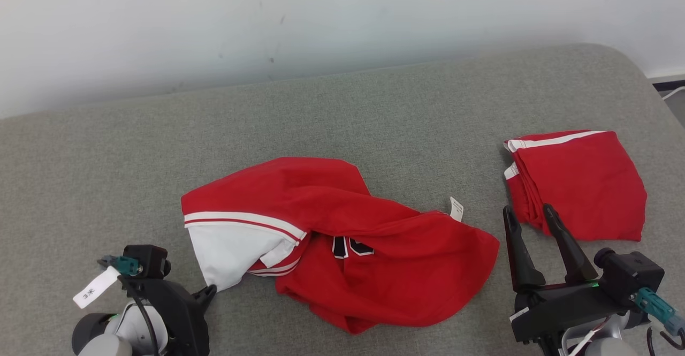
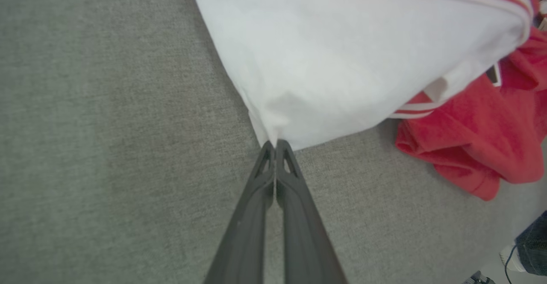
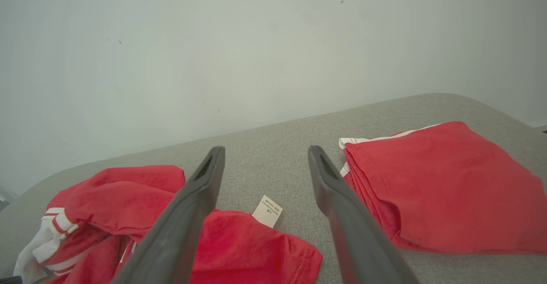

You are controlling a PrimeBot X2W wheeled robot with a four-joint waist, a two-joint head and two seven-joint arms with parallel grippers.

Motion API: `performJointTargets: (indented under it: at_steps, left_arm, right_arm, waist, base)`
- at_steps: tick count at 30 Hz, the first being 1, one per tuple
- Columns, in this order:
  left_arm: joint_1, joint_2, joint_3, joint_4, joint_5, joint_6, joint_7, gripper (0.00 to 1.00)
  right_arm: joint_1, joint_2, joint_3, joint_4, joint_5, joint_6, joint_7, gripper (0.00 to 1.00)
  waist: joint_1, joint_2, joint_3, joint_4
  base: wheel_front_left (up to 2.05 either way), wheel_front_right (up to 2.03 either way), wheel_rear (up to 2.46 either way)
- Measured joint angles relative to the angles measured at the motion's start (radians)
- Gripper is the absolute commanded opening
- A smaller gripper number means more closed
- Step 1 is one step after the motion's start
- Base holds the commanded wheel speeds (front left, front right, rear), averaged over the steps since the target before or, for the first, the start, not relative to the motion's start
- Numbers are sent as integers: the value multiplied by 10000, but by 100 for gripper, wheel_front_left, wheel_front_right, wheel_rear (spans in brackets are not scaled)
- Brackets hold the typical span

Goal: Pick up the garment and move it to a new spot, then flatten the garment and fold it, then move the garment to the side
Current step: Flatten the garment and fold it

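Your left claw (image 2: 275, 144) is closed, its two fingers pressed together and pinching the tip of the white panel (image 2: 342, 62) of the garment (image 1: 342, 238); in the head view that claw (image 1: 211, 290) sits at the garment's lower left corner. The garment lies crumpled, red with white striped trim, in the middle of the grey padded surface (image 1: 374, 115), its small white label (image 1: 456, 209) sticking out at its right edge. Your right claw (image 1: 528, 210) stands wide open and holds nothing, to the right of the garment, fingers apart from the cloth. Further right of the garment, a folded red piece (image 1: 583, 190) lies flat, just beside that claw's fingertips.
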State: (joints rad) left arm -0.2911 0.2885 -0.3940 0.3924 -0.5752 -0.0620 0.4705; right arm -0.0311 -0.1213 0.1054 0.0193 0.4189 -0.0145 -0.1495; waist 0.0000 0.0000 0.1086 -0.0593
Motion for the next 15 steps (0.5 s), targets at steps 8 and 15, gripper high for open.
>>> performJointTargets:
  at_steps: [8,15]
  left_arm:
    - [-29,-77,19,-107,-142,-12,130,0]
    - [-274,-155,0,-186,-107,104,215,0]
  right_arm:
    - [-10,-140,13,-35,-67,0,194,100]
    - [-846,-951,550,853,-132,464,2015,100]
  waist:
    - [0,0,124,40]
    - [1,0,363,122]
  base:
    - [0,0,0]
    - [0,0,0]
